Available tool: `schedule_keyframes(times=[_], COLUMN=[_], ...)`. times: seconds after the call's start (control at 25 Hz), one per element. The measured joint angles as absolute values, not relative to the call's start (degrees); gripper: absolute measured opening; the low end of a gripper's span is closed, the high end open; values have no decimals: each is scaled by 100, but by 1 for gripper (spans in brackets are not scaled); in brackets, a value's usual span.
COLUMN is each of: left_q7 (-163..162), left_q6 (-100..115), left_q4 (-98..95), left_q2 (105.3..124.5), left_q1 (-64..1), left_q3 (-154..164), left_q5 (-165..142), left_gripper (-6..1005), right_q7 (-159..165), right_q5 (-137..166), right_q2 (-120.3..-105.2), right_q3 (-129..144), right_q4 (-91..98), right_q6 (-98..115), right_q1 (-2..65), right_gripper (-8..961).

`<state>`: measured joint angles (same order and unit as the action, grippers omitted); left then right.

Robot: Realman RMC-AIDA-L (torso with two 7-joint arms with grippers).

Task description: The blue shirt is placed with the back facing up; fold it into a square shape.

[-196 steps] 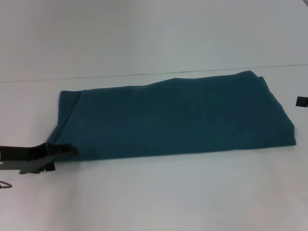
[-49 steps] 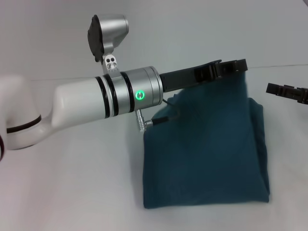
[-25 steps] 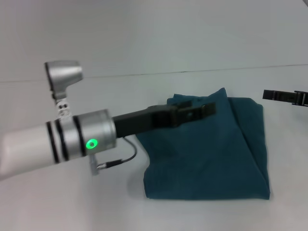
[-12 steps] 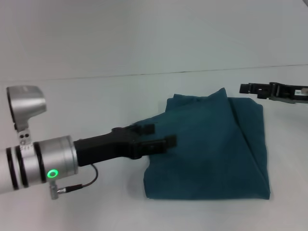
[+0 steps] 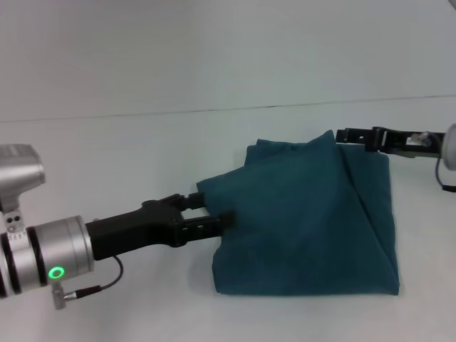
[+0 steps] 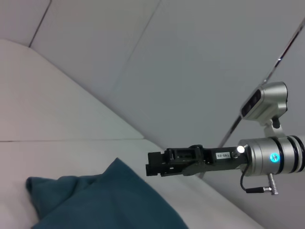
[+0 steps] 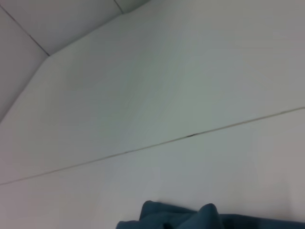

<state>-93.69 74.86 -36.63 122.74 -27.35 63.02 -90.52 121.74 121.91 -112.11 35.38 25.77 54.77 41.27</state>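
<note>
The blue shirt (image 5: 313, 221) lies folded into a rough square at the centre right of the white table. A raised fold peaks along its far edge. My left gripper (image 5: 209, 212) is open at the shirt's left edge, one fingertip (image 5: 222, 222) overlapping the cloth and the other (image 5: 191, 199) just off it. My right gripper (image 5: 345, 135) reaches in from the right to the shirt's far right corner, just above the cloth. The left wrist view shows the shirt (image 6: 100, 200) with the right gripper (image 6: 153, 163) over it. The shirt's far edge (image 7: 190, 217) shows in the right wrist view.
The white table (image 5: 142, 142) spreads to the left of and behind the shirt, and a thin seam line (image 5: 142, 114) crosses it at the back. A black cable (image 5: 107, 279) hangs under the left wrist.
The left gripper has pulled back leftward from over the shirt to its left edge. The right gripper has slid left to the shirt's far right corner. The shirt has not moved in the last second.
</note>
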Motion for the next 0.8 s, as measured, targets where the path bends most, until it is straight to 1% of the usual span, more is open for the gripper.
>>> schedule_keyframes(times=[0.64, 0.8], left_q7=[-9371, -9369], left_q6=[7469, 7455], left_q4=[-3665, -3665], left_q2=[12252, 12232], left_q1=[-2766, -2769], left_q3=[6045, 6022], left_q5=[-9334, -9336], left_gripper=[963, 963], right_q7=[12107, 12105], right_q5=[12159, 12178], right_q2=[-11513, -11541], right_q3=[3758, 3762], right_q4=[2328, 2233], right_q6=[4787, 4699], right_q1=[4400, 4458], right_gripper=[879, 792])
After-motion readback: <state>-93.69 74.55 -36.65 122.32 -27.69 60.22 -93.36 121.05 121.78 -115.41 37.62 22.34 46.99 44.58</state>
